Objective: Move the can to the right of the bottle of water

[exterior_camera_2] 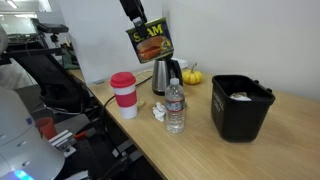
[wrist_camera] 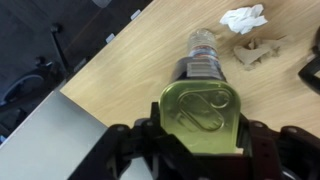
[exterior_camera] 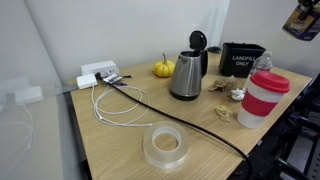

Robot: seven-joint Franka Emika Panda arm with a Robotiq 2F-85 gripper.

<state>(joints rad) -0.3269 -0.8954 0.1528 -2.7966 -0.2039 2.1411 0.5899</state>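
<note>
I've got the can [wrist_camera: 205,112] clamped between my gripper's [wrist_camera: 203,142] fingers, bottom center of the wrist view; the water bottle [wrist_camera: 203,55] shows just above it.

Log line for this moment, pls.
gripper: shut on can | can: in air | bottle: upright on table, seen past can in wrist view | placed: not yet

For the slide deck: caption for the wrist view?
Gripper clamps the can above the wooden table; water bottle and crumpled tissue visible beyond.
</note>
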